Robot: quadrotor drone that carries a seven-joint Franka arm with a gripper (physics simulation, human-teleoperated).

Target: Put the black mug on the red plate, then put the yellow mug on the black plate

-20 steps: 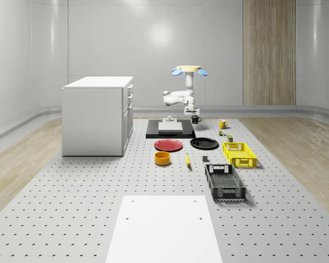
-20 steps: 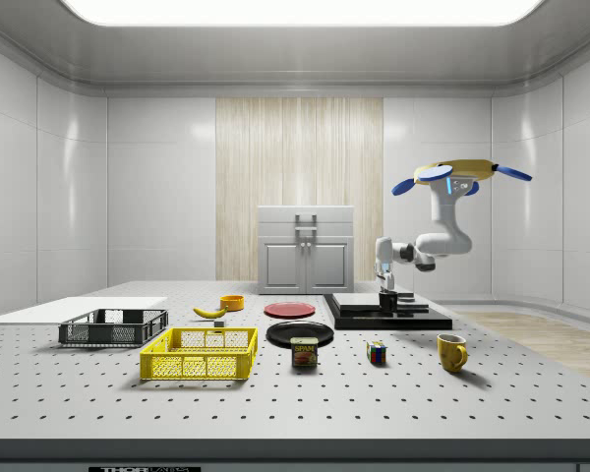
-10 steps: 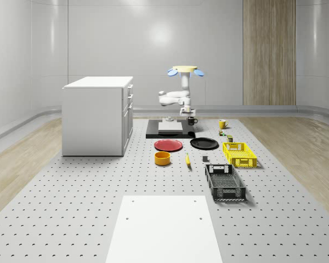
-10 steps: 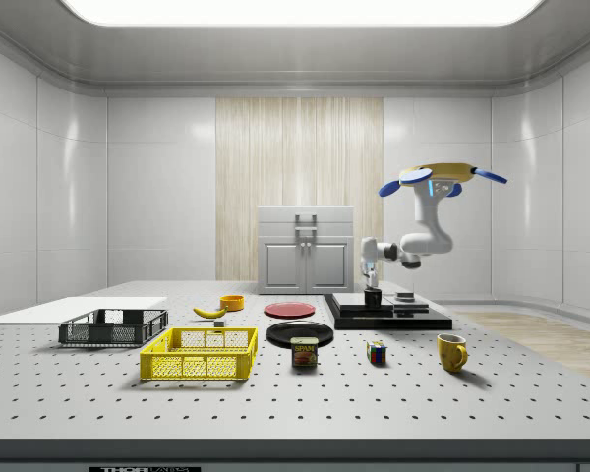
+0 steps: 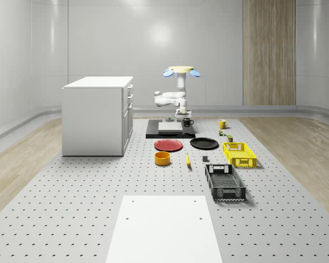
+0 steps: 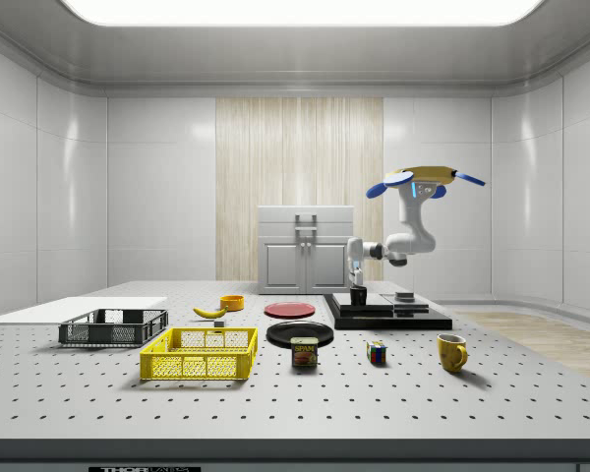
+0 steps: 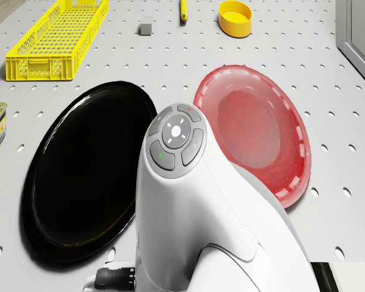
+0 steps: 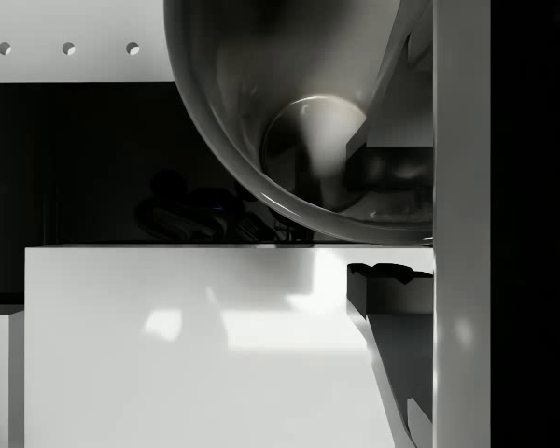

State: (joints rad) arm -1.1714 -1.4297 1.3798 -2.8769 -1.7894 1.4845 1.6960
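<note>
The drone hovers over the black platform behind the plates. Its arm reaches down, and the gripper is shut on the rim of the black mug, holding it just above the platform's edge. In the side view the black mug hangs under the gripper. The wrist view looks into the black mug over a white block. The red plate and black plate lie on the table in front, also seen as the red plate and black plate. The yellow mug stands at the whole-scene view's right.
A white cabinet stands at the whole-scene view's left. In front of the plates are a yellow bowl, a banana, a yellow crate and a black crate. A can and a colour cube sit near the yellow mug.
The drone, arm and held black mug have shifted toward the whole-scene view's left, along the platform toward the plates. The plates and the yellow mug have stayed put.
</note>
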